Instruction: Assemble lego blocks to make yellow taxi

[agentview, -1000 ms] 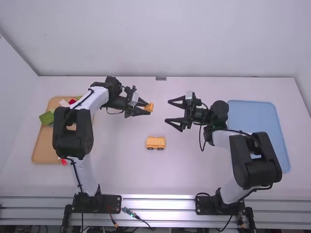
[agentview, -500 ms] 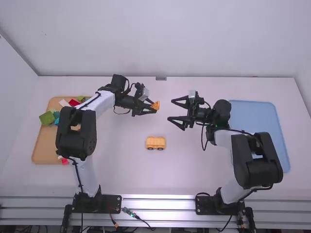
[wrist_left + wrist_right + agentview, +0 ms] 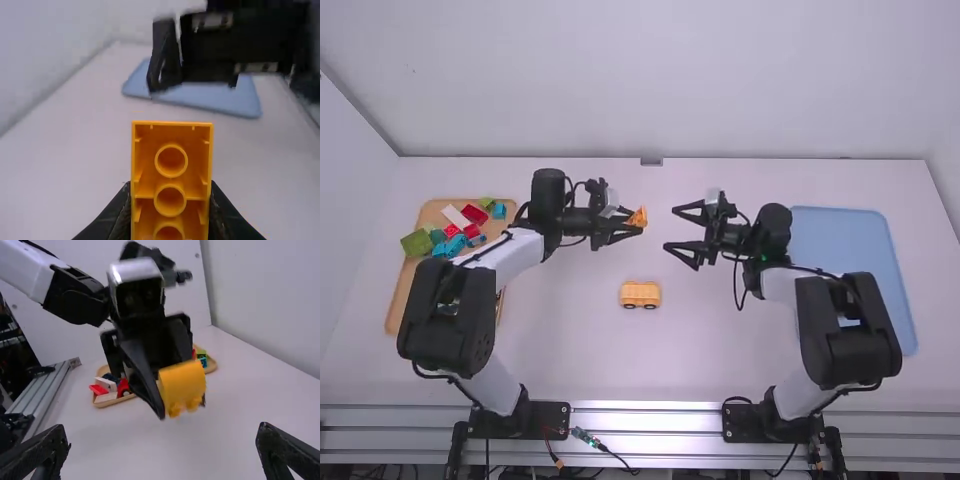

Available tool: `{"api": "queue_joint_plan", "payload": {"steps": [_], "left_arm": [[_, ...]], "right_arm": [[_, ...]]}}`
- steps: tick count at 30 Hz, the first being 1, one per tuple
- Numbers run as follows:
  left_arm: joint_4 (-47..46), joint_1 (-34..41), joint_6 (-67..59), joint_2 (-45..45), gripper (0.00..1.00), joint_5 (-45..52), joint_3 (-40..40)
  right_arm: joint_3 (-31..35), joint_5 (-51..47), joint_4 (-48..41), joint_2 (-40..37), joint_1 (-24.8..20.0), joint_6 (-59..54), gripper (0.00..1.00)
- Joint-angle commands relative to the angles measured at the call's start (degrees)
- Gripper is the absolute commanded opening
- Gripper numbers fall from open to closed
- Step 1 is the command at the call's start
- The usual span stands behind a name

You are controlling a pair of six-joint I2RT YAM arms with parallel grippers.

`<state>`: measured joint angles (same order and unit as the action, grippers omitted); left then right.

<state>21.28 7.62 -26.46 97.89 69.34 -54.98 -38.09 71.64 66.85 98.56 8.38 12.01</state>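
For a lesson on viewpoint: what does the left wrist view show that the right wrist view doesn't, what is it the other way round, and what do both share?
Left wrist view: the blue tray and the hollow underside of the orange block, with its round tubes.

Right wrist view: the wooden tray, its coloured blocks, the grey rail and the orange block's studs.

Both: the orange block, held in the left claw; the open right claw; the white table; the wall.

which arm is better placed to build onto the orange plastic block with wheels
Left, most likely: the left gripper holds another orange plastic block near the wheeled block, while the right gripper is open and empty.
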Motion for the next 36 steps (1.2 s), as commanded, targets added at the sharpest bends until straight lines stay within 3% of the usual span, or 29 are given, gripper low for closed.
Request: {"api": "queue_joint_plan", "payload": {"steps": [1,4,8,12,18,21,30,35,36], "left_arm": [[6.03,0.33,13.64,-1.14,0.02,5.99,3.39],[20.31,0.33,22.95,-1.14,0.02,10.71,7.3],[32.3,0.33,31.58,-1.14,0.02,9.31,10.86],[42.47,0.85,41.27,-1.14,0.02,7.96,13.44],[40.72,2.4,39.82,-1.14,0.02,7.72,13.7],[40.09,3.52,39.5,-1.14,0.02,7.58,13.75],[40.09,3.74,39.47,-1.14,0.02,7.93,13.99],[39.1,3.69,36.89,-1.14,0.02,7.58,14.62],[39.26,3.69,36.92,-1.14,0.02,7.61,14.86]], "right_arm": [[-0.52,0.87,0.39,0.46,0.33,-0.26,0.99],[-1.38,3.85,0.37,0.46,0.28,1.73,0.97],[-3.21,6.58,0.37,0.46,0.35,3.28,0.89],[-4.37,6.6,0.37,0.46,1.88,4.44,0.89],[-5.51,6.38,0.37,0.46,4.55,4.26,0.89],[-6.27,6.54,0.13,0.46,5.2,4.72,0.79],[-6.27,6.38,0.39,0.46,5.55,5.75,0.63],[-6.25,6.32,0.39,0.46,5.51,5.73,0.59],[-6.25,6.34,0.39,0.46,5.51,5.7,0.54]]}}
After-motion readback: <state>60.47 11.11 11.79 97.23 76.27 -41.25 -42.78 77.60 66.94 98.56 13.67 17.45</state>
